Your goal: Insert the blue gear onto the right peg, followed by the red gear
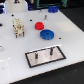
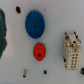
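Note:
The blue gear (image 1: 46, 34) lies flat on the white table, and in the wrist view the blue gear (image 2: 35, 23) shows its central hole. The smaller red gear (image 1: 38, 26) lies just behind it, a short gap away; the wrist view has the red gear (image 2: 39, 50) beside the blue one. Nearer the front edge sits the grey, black-bordered plate (image 1: 56, 56). Its taller right peg (image 1: 50, 50) stands bare, with a shorter pin (image 1: 37, 56) toward the exterior view's left. A gripper finger shows in the wrist view.
A beige blocky connector (image 1: 18, 27) stands at the exterior view's left of the gears, also the connector (image 2: 72, 52) in the wrist view. A dark blue block (image 1: 52, 8) and a small grey cylinder (image 1: 45, 16) sit at the back. A dark green shape (image 2: 2, 30) fills one wrist-view edge.

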Motion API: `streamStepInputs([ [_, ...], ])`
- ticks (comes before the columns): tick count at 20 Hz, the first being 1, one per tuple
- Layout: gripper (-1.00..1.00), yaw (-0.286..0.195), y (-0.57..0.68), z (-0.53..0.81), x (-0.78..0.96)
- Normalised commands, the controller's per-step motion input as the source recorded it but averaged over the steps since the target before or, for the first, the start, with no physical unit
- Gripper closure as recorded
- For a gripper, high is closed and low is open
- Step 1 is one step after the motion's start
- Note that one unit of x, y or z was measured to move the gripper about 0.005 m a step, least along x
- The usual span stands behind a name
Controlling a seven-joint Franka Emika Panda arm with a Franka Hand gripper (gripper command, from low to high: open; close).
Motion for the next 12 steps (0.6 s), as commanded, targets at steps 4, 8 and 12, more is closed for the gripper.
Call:
streamStepInputs([
  [4, -1.00, 0.000, 0.40, -0.34, -0.43],
  [8, -1.00, 0.000, 0.38, -0.36, -0.40],
  [12, -1.00, 0.000, 0.29, -0.46, -0.30],
])
